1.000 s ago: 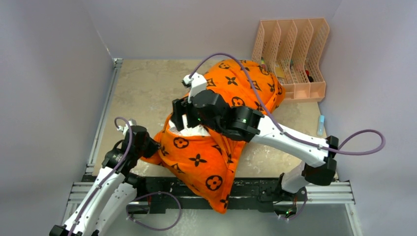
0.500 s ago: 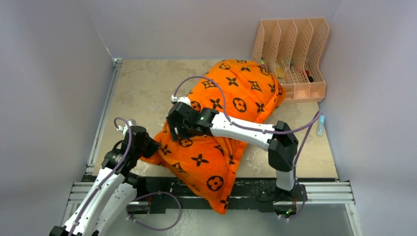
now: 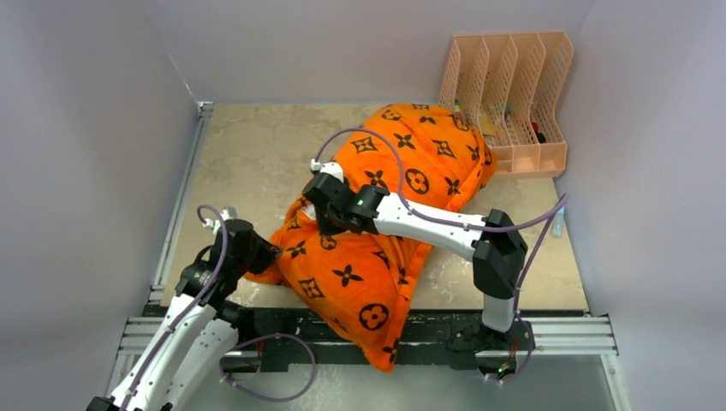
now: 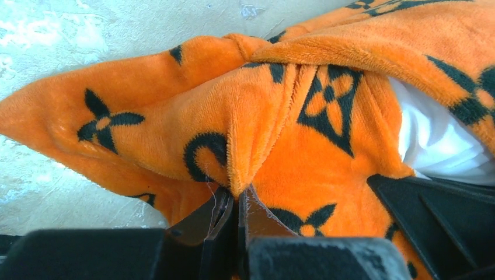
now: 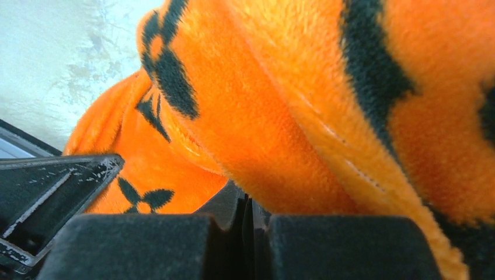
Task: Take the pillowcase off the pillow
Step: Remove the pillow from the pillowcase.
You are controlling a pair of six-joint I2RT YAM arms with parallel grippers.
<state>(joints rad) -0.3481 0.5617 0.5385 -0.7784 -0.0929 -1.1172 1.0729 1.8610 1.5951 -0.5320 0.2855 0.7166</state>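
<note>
The orange pillowcase [image 3: 411, 171] with black flower motifs lies diagonally across the table and hangs over its front edge. The white pillow [image 4: 438, 140] shows in the left wrist view and from above, as a patch inside the case's opening. My left gripper [image 3: 264, 255] is shut on a fold of the pillowcase [image 4: 327, 146] at its near left corner, the plush pinched between the tips [image 4: 239, 195]. My right gripper [image 3: 321, 223] sits on the case's left side, shut, with the orange fabric [image 5: 280, 116] bunched right at its tips [image 5: 250, 201].
A peach file rack [image 3: 514, 94] stands at the back right, touching the pillowcase's far end. A small light-blue tube [image 3: 558, 218] lies by the right wall. Grey walls close in both sides. The black rail [image 3: 445, 330] runs along the front edge.
My right arm came down from above the case's opening onto its left side and its jaws shut there. The white pillow now shows from above only as a small patch. The left arm held still.
</note>
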